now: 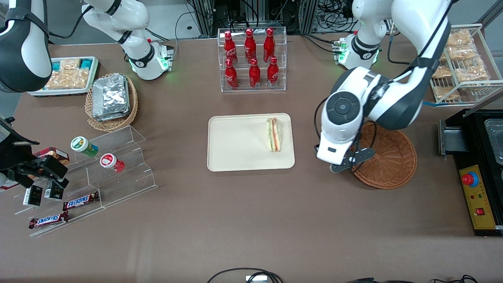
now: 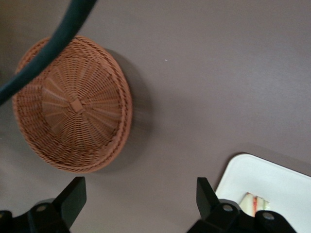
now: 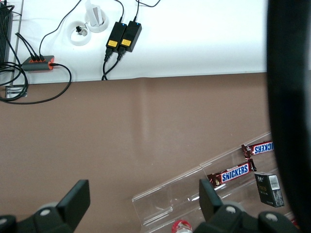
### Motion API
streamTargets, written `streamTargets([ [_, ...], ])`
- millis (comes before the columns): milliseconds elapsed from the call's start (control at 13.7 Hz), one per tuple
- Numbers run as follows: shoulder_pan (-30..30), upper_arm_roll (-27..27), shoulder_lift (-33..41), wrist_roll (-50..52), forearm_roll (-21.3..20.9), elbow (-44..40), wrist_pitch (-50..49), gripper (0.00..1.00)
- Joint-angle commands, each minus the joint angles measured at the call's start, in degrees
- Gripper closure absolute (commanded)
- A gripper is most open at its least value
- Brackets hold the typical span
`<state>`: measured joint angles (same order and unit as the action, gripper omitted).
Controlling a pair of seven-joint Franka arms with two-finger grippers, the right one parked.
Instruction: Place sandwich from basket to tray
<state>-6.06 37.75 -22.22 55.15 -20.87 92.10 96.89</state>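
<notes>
While the small triangular clear-wrapped sandwich (image 1: 274,135) lies on the flat cream-beige rectangular tray (image 1: 235,157), the left gripper (image 2: 141,204) hangs between tray and round reddish-brown wicker basket (image 1: 393,157), jaws apart, holding nothing.

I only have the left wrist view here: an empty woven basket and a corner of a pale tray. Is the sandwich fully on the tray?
Observer: Yes. In the front view the sandwich lies wholly inside the tray, near the edge closest to the basket.
Operator: Where is my pincer?
Observer: The pincer hangs over the basket's rim nearest the tray, open and holding nothing.
Operator: Anything else on the tray?
Observer: No, only the sandwich; a rack of red bottles stands farther from the front camera.
</notes>
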Motion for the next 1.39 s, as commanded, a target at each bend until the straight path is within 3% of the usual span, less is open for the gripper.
streamTargets([
  [0,-4.7,-0.6,5.4,-13.3,4.4,0.8,-4.8,0.00],
  [584,-0.7,-25.2,20.3,-48.6,17.3,1.4,-12.8,0.00],
  [876,-0.7,-27.6,23.1,-60.4,20.2,1.0,-13.4,0.00],
  [1314,-0.7,-27.6,23.1,-60.5,19.9,0.9,-13.4,0.00],
])
